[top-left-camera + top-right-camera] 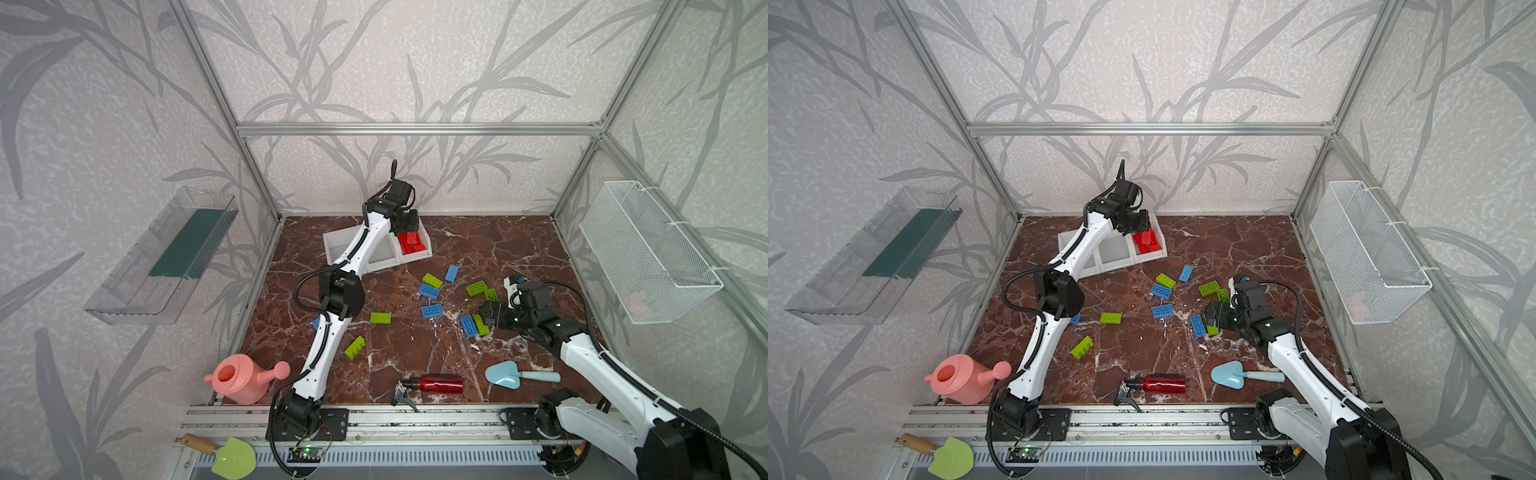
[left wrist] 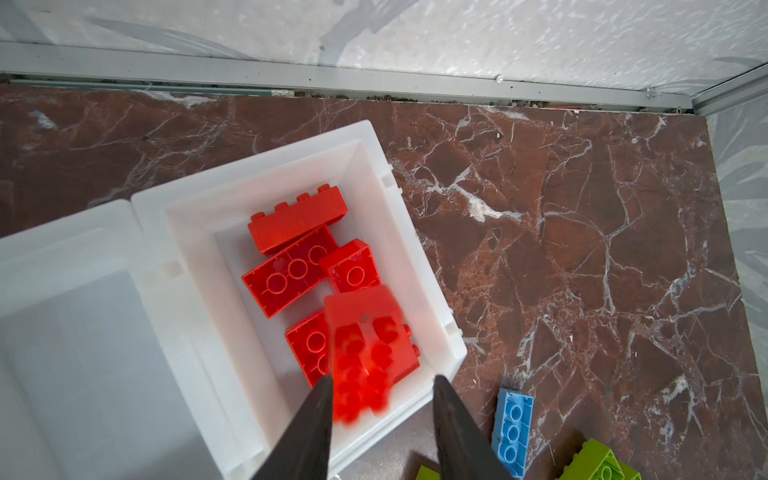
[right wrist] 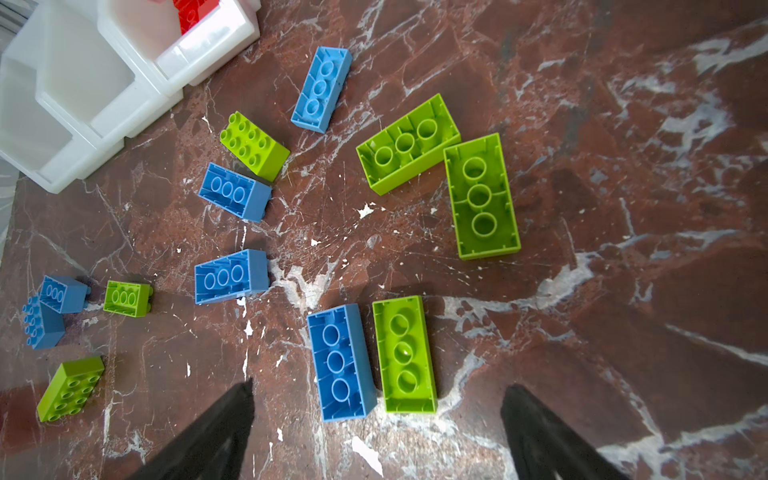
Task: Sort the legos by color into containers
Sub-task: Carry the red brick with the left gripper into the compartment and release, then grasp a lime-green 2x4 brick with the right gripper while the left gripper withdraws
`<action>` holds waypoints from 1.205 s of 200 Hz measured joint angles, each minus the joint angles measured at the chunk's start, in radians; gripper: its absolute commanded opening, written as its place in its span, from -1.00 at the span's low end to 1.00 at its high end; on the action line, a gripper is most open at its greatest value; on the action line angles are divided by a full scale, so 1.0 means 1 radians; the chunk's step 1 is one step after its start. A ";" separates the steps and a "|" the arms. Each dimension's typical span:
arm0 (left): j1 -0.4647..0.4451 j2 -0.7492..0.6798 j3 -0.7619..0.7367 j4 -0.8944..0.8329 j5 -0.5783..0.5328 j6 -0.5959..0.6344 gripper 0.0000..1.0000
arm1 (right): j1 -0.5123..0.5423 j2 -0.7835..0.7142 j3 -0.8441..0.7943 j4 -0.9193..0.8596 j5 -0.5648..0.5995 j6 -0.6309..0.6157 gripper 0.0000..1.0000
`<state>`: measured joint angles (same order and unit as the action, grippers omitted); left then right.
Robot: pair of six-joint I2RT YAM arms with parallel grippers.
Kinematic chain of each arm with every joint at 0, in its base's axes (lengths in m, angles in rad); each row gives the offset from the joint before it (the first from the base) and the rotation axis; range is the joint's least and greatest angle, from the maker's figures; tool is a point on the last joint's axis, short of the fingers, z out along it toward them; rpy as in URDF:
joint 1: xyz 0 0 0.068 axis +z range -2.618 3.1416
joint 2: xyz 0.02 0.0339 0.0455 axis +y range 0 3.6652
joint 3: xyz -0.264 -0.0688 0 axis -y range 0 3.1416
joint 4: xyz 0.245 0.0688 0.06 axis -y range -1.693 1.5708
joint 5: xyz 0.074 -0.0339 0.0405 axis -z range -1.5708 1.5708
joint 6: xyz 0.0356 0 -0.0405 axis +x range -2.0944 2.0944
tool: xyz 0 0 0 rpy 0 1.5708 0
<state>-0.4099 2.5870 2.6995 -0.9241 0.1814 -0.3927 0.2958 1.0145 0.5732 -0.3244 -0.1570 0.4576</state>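
The containers [image 1: 336, 245] [image 1: 1067, 241] are three joined white bins at the back of the table. My left gripper [image 2: 384, 379] [image 1: 409, 222] hangs open over the rightmost bin [image 2: 266, 158], which holds several red legos [image 2: 297, 266] [image 1: 411, 243]. A blurred red lego [image 2: 365, 332] is just past the fingertips, touching neither finger. My right gripper [image 3: 379, 385] [image 1: 486, 316] is wide open low over a blue lego [image 3: 340, 361] and a green lego [image 3: 405, 353] lying side by side. Several more blue and green legos [image 1: 432, 311] [image 1: 380, 318] are scattered mid-table.
A pink watering can [image 1: 241, 378], a red bottle [image 1: 440, 383] and a blue trowel [image 1: 505, 374] lie along the front edge. A wire-mesh basket [image 1: 648, 257] hangs on the right wall and a clear tray [image 1: 166, 257] on the left wall.
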 measured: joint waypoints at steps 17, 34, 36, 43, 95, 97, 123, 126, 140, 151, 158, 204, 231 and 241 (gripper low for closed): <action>0.002 0.001 0.000 0.021 0.012 -0.005 0.40 | 0.002 0.011 0.012 -0.002 0.003 -0.006 0.89; 0.003 0.001 0.000 0.047 0.016 -0.005 0.55 | 0.008 0.023 0.023 -0.014 0.015 -0.015 0.88; 0.003 0.001 0.000 0.049 0.016 -0.005 0.55 | 0.009 0.024 0.024 -0.016 0.018 -0.016 0.87; 0.004 0.001 0.000 0.051 0.018 -0.004 0.58 | 0.014 0.031 0.029 -0.027 0.026 -0.020 0.86; 0.004 -0.056 -0.040 0.041 0.012 0.005 0.62 | 0.108 0.110 0.051 -0.114 0.123 -0.040 0.57; 0.004 -0.065 -0.047 0.040 0.010 0.005 0.61 | 0.111 0.114 0.052 -0.116 0.126 -0.040 0.55; 0.003 -0.206 -0.200 0.050 0.003 0.000 0.61 | 0.128 0.163 0.053 -0.136 0.150 -0.032 0.29; 0.002 -0.228 -0.225 0.056 0.003 -0.003 0.61 | 0.128 0.169 0.053 -0.138 0.153 -0.033 0.26; -0.002 -0.332 -0.355 0.097 0.001 -0.010 0.61 | 0.128 0.191 0.054 -0.146 0.162 -0.029 0.14; -0.008 -0.410 -0.458 0.134 -0.001 -0.017 0.61 | 0.128 0.205 0.057 -0.152 0.169 -0.026 0.10; -0.014 -0.457 -0.523 0.159 -0.003 -0.021 0.61 | 0.128 0.213 0.062 -0.157 0.175 -0.024 0.10; -0.056 -0.687 -0.902 0.323 -0.046 -0.053 0.60 | 0.128 0.292 0.127 -0.160 0.201 -0.036 0.25; -0.060 -0.755 -1.068 0.382 -0.062 -0.072 0.60 | 0.128 0.356 0.153 -0.157 0.200 -0.045 0.45; -0.060 -0.777 -1.118 0.397 -0.072 -0.080 0.60 | 0.128 0.375 0.154 -0.157 0.199 -0.047 0.46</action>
<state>-0.4702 1.8099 1.5810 -0.5270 0.1093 -0.4728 0.4236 1.3891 0.7273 -0.4816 0.0418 0.4107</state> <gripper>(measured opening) 0.799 0.724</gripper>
